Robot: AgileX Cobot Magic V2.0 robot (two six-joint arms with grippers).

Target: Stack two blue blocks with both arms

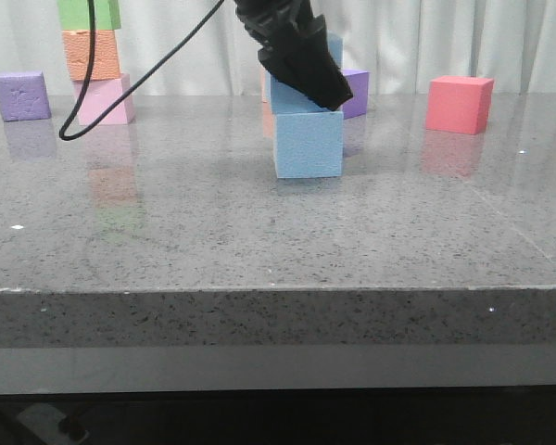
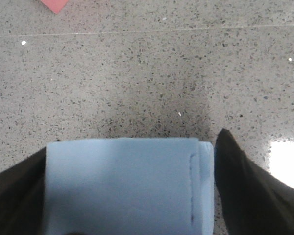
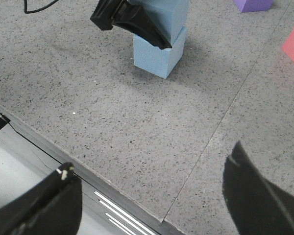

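Upper blue block [image 1: 301, 95] is being released by left gripper [image 1: 306, 79], directly over lower blue block [image 1: 308, 142], mid-table toward far edge. Right gripper [image 3: 149, 196] is held wide open, empty, near front edge.

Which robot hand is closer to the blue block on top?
The left hand. Its fingers sit either side of the top blue block, over the bottom blue block. The right hand is open, far back near the table's front edge.
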